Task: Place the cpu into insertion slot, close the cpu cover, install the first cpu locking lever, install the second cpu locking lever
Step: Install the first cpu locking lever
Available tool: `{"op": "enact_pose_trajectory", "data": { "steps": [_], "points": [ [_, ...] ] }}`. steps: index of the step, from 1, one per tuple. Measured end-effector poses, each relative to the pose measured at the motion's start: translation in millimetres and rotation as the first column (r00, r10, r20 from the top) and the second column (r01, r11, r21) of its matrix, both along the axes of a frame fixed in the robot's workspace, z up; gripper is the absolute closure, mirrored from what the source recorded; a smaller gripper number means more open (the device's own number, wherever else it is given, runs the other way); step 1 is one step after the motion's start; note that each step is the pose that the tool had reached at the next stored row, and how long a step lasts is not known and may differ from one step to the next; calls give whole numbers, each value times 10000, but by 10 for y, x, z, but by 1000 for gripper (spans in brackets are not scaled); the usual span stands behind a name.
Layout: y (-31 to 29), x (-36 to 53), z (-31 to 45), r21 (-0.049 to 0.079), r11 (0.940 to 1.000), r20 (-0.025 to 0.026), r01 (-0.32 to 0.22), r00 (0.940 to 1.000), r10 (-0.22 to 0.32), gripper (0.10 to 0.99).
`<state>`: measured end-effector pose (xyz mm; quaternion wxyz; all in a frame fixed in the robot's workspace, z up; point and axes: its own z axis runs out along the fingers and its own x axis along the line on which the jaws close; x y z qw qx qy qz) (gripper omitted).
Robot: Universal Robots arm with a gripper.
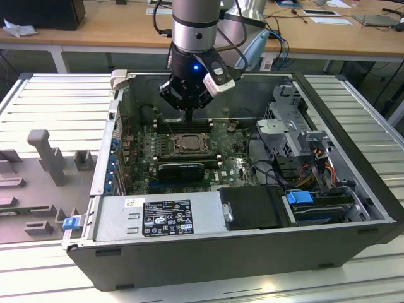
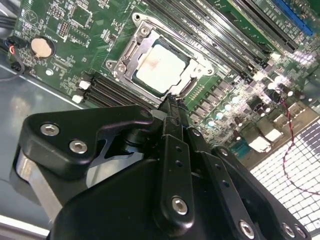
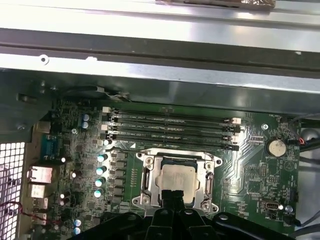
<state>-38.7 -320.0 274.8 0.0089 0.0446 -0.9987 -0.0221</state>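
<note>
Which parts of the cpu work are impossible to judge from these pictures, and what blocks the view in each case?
- Cpu near edge: covered by the gripper in the first wrist view.
- Cpu cover latching: levers too small and thin in the exterior view, partly hidden in the second wrist view.
- Insertion slot contacts: under the cpu and cover.

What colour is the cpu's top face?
Pale silver-beige, on the small square metal-faced cpu, best in the second wrist view.
</note>
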Motion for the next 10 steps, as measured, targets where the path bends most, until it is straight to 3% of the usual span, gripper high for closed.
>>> {"op": "enact_pose_trajectory", "data": {
  "steps": [10],
  "points": [
    [0,0,0,0,9961,0,-886,9961,886,980]
  ]
}}
